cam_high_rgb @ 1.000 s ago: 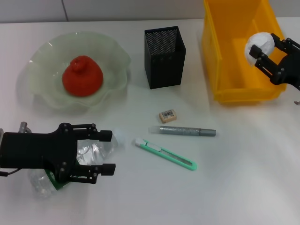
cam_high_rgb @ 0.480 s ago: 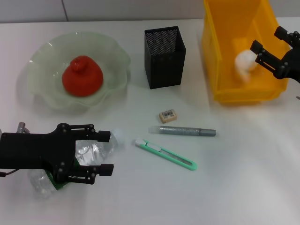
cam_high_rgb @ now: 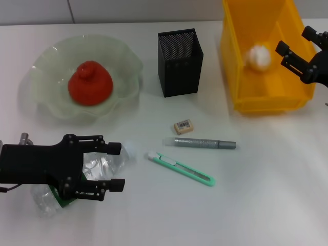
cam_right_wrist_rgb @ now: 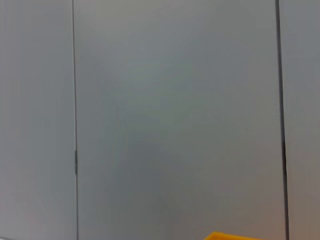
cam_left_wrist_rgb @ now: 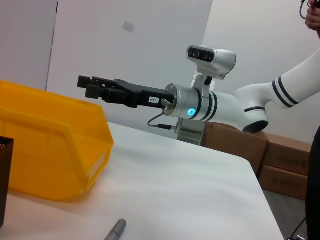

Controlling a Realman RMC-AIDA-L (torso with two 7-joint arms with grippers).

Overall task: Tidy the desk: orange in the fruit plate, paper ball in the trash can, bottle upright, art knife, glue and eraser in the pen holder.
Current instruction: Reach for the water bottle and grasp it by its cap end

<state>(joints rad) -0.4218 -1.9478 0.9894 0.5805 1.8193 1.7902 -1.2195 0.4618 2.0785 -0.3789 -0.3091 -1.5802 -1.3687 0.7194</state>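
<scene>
Two hands: right hand [cam_high_rgb: 300, 57] fingers apart over yellow bin [cam_high_rgb: 241, 97], paper ball [cam_high_rgb: 259, 56] inside; left hand [cam_high_rgb: 105, 166] fingers apart idle well above lying bottle [cam_high_rgb: 100, 166].

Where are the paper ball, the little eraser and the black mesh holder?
paper ball [cam_high_rgb: 259, 56], head view, middle of the ball.
eraser [cam_high_rgb: 183, 126], head view, its top face.
pen holder [cam_high_rgb: 180, 70], head view, its front mesh wall.

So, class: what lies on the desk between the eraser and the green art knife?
In the head view, the grey glue stick lies between the eraser and the art knife, touching neither.
</scene>
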